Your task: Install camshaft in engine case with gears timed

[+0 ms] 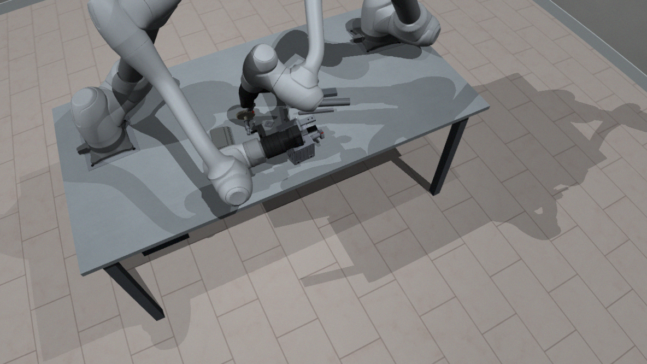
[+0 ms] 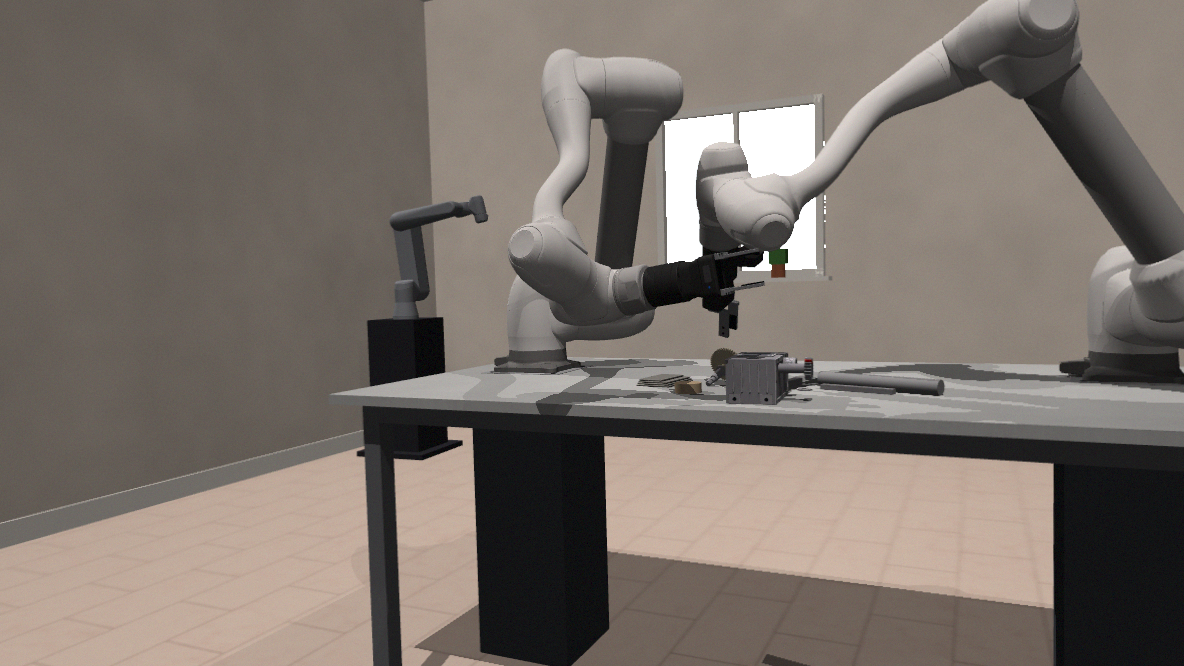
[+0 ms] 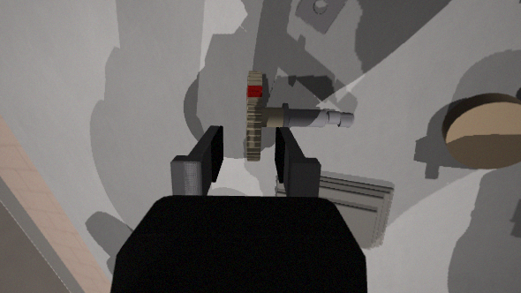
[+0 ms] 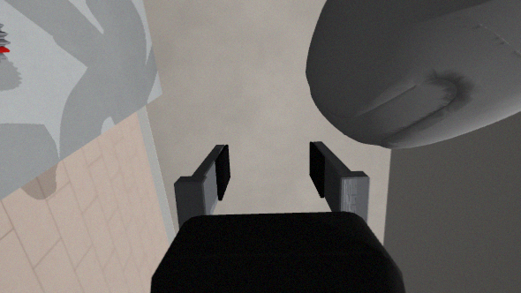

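Note:
The camshaft's big gear (image 1: 244,116) (image 2: 721,359) (image 3: 253,138) stands on edge behind the engine case, a red mark on its rim; its shaft (image 3: 305,117) points right in the left wrist view. My left gripper (image 2: 728,319) (image 3: 249,143) points down above the gear, partly open and empty, its fingers spread across the gear's thickness from above. The engine case (image 1: 302,154) (image 2: 751,381) stands upright. The small crank gear (image 1: 322,134) (image 2: 808,369) (image 4: 3,41) with a red mark sticks out from it. My right gripper (image 2: 757,267) (image 4: 268,160) is open and empty, held level high above the case. The bearing cannot be made out.
Stacked ribbed plates (image 1: 221,136) (image 2: 662,381) (image 3: 358,216) and a tan ring (image 2: 688,386) (image 3: 483,152) lie near the camshaft. A thick rod (image 1: 336,101) (image 2: 894,382) lies beyond the case. A square plate with a hole (image 1: 268,123) (image 3: 327,24) lies nearby. Both arms cross close together.

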You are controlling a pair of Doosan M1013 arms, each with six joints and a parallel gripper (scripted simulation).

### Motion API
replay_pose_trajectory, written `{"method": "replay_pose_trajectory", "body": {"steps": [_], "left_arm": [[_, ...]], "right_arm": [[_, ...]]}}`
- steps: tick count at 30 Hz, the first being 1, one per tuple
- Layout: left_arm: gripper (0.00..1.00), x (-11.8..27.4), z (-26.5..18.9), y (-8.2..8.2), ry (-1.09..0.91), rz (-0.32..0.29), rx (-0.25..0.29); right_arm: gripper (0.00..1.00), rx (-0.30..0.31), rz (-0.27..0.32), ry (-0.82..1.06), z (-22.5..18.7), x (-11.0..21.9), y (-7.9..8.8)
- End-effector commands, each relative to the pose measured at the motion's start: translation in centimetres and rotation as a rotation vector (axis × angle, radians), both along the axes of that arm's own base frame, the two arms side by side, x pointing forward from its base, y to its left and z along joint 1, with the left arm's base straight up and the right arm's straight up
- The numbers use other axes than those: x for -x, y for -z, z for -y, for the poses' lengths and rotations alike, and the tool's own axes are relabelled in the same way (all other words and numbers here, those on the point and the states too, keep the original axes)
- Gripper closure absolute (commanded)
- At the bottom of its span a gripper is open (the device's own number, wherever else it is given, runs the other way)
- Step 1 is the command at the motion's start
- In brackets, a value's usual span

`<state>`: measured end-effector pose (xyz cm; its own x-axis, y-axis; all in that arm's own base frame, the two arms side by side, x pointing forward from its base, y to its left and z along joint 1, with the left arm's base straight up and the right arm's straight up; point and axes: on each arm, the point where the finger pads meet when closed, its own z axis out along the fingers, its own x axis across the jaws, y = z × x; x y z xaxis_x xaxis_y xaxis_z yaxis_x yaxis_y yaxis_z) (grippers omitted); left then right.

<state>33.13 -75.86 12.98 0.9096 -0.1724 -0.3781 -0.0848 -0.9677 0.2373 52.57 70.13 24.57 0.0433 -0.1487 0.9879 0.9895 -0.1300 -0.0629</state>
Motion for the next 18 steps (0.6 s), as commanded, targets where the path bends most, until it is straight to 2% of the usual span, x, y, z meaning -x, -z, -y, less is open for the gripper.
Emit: {"method": "replay_pose_trajectory", "body": {"steps": [1, 18], "left_arm": [[0.30, 0.2, 0.0, 1.1, 0.004, -0.003, 0.001], [0.30, 1.4, 0.6, 3.3, 0.006, -0.004, 0.001]], "right_arm": [[0.00, -0.002, 0.002, 0.000, 0.0, 0.0, -0.2], [0.00, -0.002, 0.002, 0.000, 0.0, 0.0, -0.2]]}}
